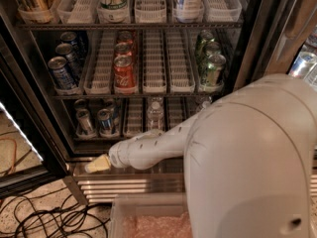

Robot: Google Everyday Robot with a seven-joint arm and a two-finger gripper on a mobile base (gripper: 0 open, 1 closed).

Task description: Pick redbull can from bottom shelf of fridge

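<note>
Slim silver-and-blue redbull cans (85,121) (105,121) stand at the front of the left lanes of the bottom shelf (133,119), with more like them behind. The shelf has white slotted lane trays inside the fridge (252,38). My gripper (96,164), cream-tipped at the end of the white arm, hangs low in front of the fridge's lower frame. It is below and slightly left of the cans, outside the shelf, and holds nothing that I can see.
Clear water bottles (155,110) stand mid-shelf. The rack above holds dark-blue cans (62,74), red cans (124,71) and green cans (213,69). The ribbed steel base (133,185), a clear bin (148,217), floor cables (44,214) and the open door (22,133) are near.
</note>
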